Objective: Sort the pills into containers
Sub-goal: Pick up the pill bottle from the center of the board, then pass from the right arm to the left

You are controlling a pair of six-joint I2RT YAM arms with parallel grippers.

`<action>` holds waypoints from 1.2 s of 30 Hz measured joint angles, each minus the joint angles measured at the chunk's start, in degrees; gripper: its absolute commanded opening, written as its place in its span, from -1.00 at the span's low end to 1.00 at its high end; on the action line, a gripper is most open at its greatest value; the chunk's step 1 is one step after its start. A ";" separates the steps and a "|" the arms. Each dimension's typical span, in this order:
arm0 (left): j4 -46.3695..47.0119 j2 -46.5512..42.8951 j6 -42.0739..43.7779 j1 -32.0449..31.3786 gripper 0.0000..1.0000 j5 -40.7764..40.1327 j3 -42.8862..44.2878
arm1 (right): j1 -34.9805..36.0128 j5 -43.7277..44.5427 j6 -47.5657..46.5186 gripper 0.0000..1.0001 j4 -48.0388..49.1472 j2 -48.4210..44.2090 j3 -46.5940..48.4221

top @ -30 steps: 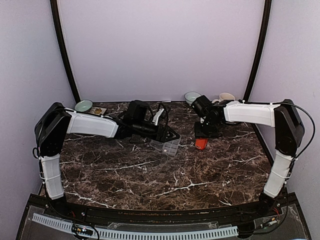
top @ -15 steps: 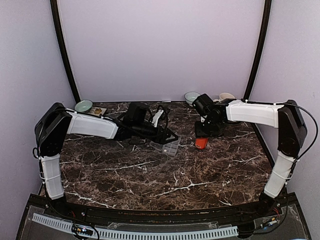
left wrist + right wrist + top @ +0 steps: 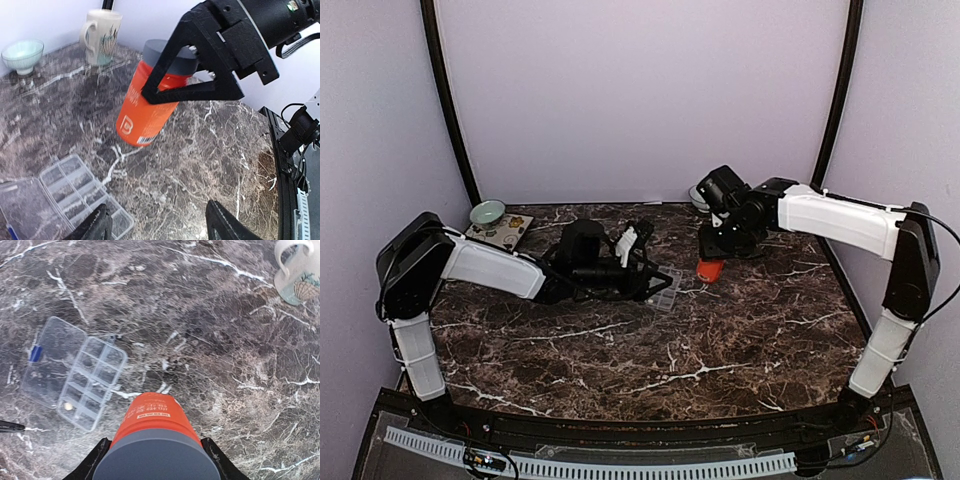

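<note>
Organiser box (image 3: 75, 192): lower left of frame, just beside left gripper (image 3: 159, 227), fingers spread, empty; right gripper (image 3: 155, 455) clamps orange bottle (image 3: 145, 110), upper centre.

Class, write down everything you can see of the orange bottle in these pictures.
The orange bottle is a glossy, plastic-looking cylinder with a grey cap on, white lettering and a barcode label. It leans, cap uppermost, clamped near the cap by the right gripper, over the marble table near the clear organiser box.
</note>
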 measured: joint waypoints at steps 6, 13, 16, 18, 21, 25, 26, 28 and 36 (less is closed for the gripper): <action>5.90 -2.05 3.28 -0.92 0.33 -1.07 -2.29 | 2.91 -0.35 -0.17 -0.15 -3.17 -0.07 4.98; 8.79 -3.50 7.28 -2.29 0.35 -2.62 -3.08 | 6.62 -1.27 -0.15 -0.15 -6.99 -0.07 11.23; 9.20 -4.09 8.33 -2.60 0.37 -3.19 -3.85 | 7.89 -1.75 -0.13 -0.15 -8.28 -0.07 13.35; 9.57 -4.33 9.03 -2.80 0.37 -3.45 -4.13 | 8.72 -2.14 -0.13 -0.15 -9.22 -0.07 14.45; 9.62 -4.76 9.86 -2.91 0.38 -4.13 -4.17 | 9.84 -2.84 -0.11 -0.15 -10.36 0.04 15.54; 9.99 -5.55 10.71 -3.06 0.39 -4.98 -4.28 | 11.17 -3.34 -0.04 -0.16 -11.76 0.26 16.52; 10.01 -5.70 10.82 -3.06 0.39 -5.20 -4.35 | 11.43 -3.43 -0.02 -0.16 -11.98 0.31 16.63; 10.05 -5.99 11.21 -3.06 0.40 -5.46 -4.37 | 12.28 -3.72 0.02 -0.16 -12.81 0.52 17.09; 10.08 -6.03 11.74 -3.82 0.40 -4.59 -4.37 | 13.99 -4.17 0.04 -0.17 -13.73 0.87 18.43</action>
